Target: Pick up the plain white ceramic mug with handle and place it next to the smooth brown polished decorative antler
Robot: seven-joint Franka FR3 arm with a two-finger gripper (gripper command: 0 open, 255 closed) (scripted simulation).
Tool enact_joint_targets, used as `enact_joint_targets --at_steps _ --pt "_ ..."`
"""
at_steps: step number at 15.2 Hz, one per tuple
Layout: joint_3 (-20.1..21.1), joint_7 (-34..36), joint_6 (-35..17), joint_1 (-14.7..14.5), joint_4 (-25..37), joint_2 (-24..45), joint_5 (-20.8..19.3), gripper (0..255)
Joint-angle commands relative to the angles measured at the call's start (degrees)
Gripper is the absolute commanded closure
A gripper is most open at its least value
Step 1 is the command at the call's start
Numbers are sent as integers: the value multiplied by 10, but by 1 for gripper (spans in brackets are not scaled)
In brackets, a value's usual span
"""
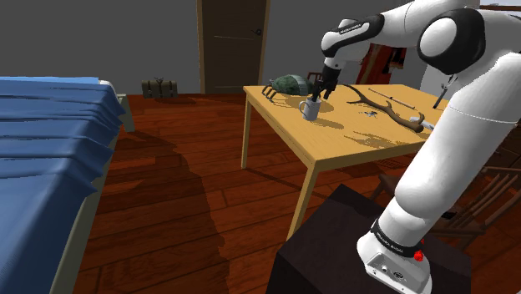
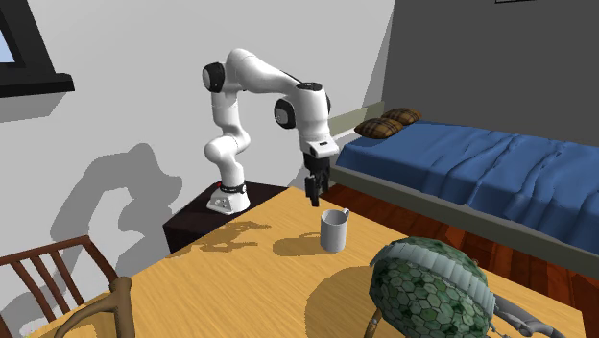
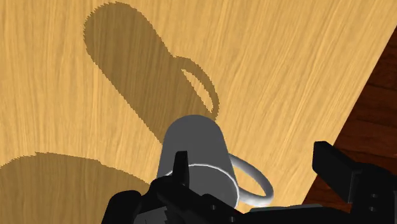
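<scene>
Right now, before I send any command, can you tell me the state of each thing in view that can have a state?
Mug: upright on the table, not held.
Gripper: open, just above the mug.
Antler: lying on the table, apart from the mug.
Door: shut.
</scene>
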State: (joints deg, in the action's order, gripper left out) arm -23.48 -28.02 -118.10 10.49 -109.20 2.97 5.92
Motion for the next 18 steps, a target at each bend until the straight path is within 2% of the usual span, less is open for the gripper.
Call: enact_joint_targets --at_steps 1,6,7,14,18 --pt "-8 -24 -4 12 35 40 25 0" --pt "-14 -74 10 57 153 149 91 0" --pt "-13 -77 11 60 162 156 94 0" --pt "-6 -86 -34 62 139 181 109 0" --pt "-6 -86 -34 62 139 181 109 0"
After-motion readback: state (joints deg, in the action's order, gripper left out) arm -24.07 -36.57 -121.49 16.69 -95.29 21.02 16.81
